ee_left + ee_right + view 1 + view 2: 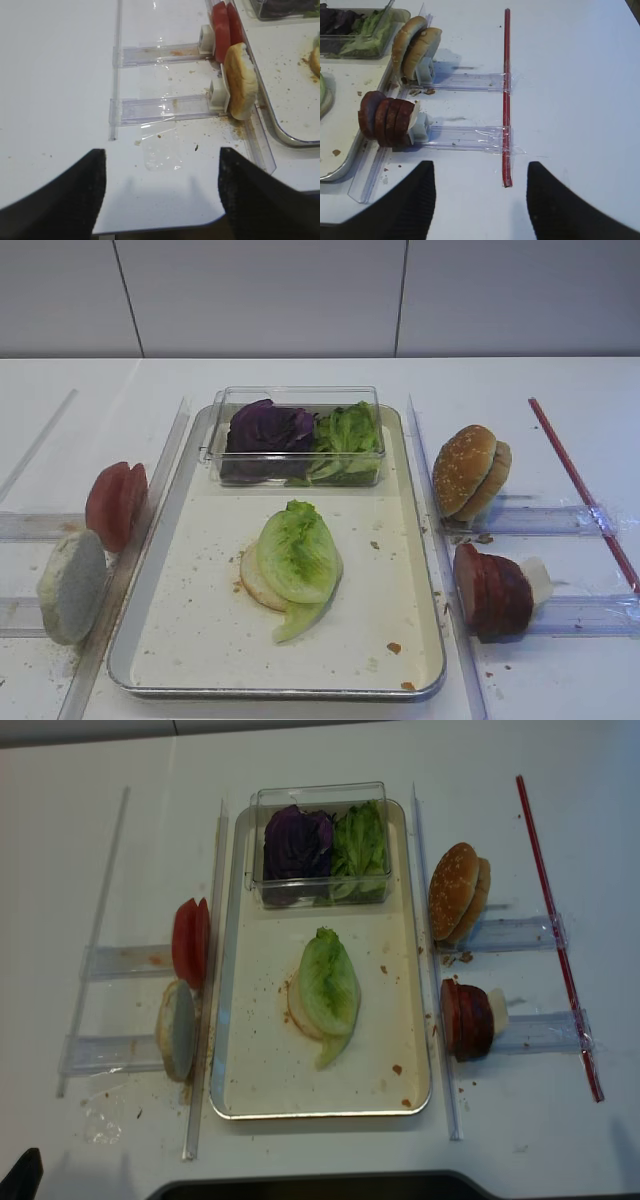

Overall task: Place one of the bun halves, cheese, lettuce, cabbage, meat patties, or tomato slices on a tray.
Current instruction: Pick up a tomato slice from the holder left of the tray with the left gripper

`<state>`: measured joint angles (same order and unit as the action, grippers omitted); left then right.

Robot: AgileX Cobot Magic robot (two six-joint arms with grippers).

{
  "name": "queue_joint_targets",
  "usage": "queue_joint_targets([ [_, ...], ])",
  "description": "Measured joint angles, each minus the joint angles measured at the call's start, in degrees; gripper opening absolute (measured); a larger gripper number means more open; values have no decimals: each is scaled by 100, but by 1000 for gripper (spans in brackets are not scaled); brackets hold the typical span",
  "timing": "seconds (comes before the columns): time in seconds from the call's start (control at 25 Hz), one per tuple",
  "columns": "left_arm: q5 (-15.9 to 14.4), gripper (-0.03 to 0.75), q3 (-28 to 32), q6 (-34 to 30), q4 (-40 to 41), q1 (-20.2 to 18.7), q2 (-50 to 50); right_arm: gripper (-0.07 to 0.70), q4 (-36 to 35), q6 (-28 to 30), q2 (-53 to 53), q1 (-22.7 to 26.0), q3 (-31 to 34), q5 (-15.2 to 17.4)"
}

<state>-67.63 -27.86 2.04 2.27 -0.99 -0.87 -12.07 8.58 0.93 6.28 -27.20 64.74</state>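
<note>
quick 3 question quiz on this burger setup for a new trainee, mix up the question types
1. True or false: a lettuce leaf lies on a bun half on the tray.
2. Which side of the tray are the meat patties on: A left, B right, C inside the clear box?
3. Fill in: the clear box holds green lettuce and purple ____.

Key:
1. True.
2. B, the patties stand on edge in a holder right of the tray, below the sesame bun halves.
3. Cabbage.
</note>
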Motion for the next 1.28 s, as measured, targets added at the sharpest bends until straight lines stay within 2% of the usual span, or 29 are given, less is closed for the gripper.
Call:
queue_joint_targets([
  [0.36,0,439,0,11,-117,0,0,416,0,0,0,0,0,0],
  [0.48,99,439,-48,11,-117,0,0,416,0,0,0,0,0,0],
  [0.6,251,439,-360,11,-117,0,0,416,0,0,0,0,0,0],
  [0.76,184,439,-993,-104,-117,-10,608,416,0,0,0,0,0,0],
  [0.88,184,439,-1401,-104,-125,-260,1144,416,0,0,0,0,0,0],
  [1.12,205,439,-1925,-37,32,-1298,2173,416,0,0,0,0,0,0],
  [1.28,205,439,-2206,218,282,-1757,3087,416,0,0,0,0,0,0],
])
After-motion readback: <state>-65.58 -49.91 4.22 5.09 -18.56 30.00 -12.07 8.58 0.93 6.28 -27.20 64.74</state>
